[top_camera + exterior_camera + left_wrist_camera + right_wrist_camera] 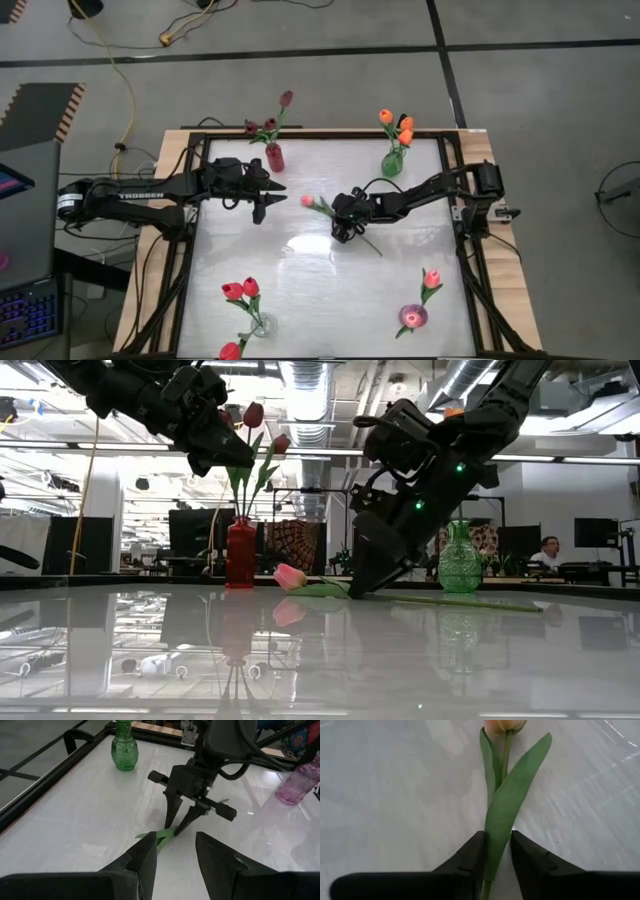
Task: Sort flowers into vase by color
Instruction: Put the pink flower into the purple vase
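A pink tulip (312, 203) lies flat on the white table, with its head (290, 576) toward the left arm and its stem (372, 246) trailing toward the near right. My right gripper (346, 222) is down on it and closing around its leaves. My left gripper (268, 197) is open and hovers above the table beside the red vase (274, 157), which holds maroon tulips. It faces the right gripper (179, 824). Its own fingers (172, 856) touch nothing. My right gripper is closing on the pink tulip between its two fingers at the long green leaf and stem (496, 837), a short way below the head. The fingers (362, 582) come from above, slanting down, and stand across the stem. The tulip still lies on the table.
A green vase (392, 162) with orange tulips stands at the far right. A clear vase (258, 325) with red tulips stands at the near left. A pink vase (412, 318) with a pink tulip (431, 279) stands at the near right. Black rails (188, 250) frame the table.
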{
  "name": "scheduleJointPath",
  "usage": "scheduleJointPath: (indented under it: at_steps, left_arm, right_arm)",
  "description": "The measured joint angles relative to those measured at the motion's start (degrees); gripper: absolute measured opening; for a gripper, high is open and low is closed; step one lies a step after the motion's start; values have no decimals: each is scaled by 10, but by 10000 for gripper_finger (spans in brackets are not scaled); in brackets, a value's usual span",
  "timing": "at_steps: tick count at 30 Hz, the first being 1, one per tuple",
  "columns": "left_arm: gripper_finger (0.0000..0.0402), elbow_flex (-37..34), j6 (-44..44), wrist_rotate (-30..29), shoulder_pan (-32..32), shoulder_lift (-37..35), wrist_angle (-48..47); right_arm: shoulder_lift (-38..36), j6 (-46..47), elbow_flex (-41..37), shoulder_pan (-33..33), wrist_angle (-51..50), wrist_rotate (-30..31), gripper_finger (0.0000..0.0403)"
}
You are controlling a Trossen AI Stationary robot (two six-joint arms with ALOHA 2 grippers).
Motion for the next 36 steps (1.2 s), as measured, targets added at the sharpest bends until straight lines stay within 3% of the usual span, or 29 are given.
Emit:
scheduleJointPath:
  at_steps: [12, 22, 36]
  left_arm:
    - [122, 0, 0, -2, 0, 0, 0]
    - [122, 0, 0, -1, 0, 0, 1]
    - [122, 0, 0, 0, 0, 0, 3]
  right_arm:
    - [0, 1, 0, 0, 0, -5, 28]
    - [-47, 1, -2, 3, -36, -25, 35]
    - [-271, -11, -1, 4, -173, 28, 31]
